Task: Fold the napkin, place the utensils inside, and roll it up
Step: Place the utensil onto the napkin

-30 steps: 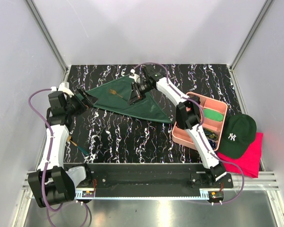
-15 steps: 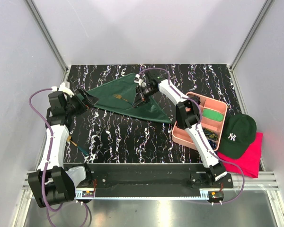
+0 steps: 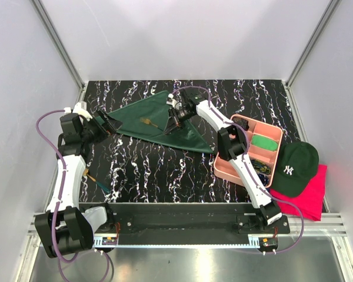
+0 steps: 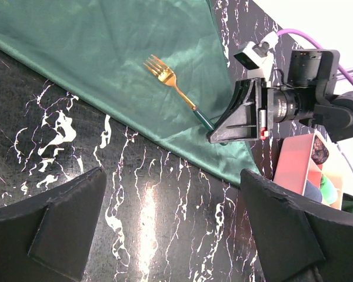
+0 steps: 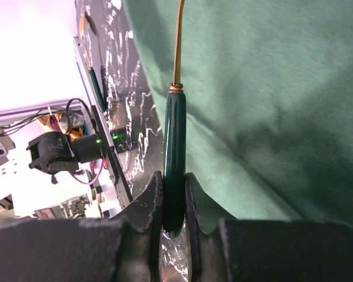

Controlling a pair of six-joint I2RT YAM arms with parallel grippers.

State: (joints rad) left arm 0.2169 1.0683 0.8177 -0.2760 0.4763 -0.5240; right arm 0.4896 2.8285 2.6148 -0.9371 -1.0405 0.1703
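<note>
The dark green napkin (image 3: 165,132) lies folded into a triangle at the back of the marble table. My right gripper (image 3: 170,122) is shut on the dark green handle of a gold-tined fork (image 3: 148,122), one of the utensils, which points left low over the cloth. The right wrist view shows the handle (image 5: 175,141) pinched between the right gripper (image 5: 174,185) jaws, with napkin (image 5: 270,106) beneath. In the left wrist view the fork (image 4: 172,82) shows on the napkin (image 4: 106,53). My left gripper (image 3: 109,123) is open at the napkin's left tip, with nothing in the left gripper (image 4: 173,235). Another utensil (image 3: 97,183) lies on the table beside the left arm.
A pink tray (image 3: 226,172) with a small bright-green swatch (image 3: 263,142) stands at the right under the right arm. A dark cap (image 3: 295,167) rests on a pink-red cloth (image 3: 310,202) at the far right. Grey walls enclose the table.
The right gripper has turned and shifted a little, carrying the fork slightly right and nearer over the napkin. The left arm has not moved.
</note>
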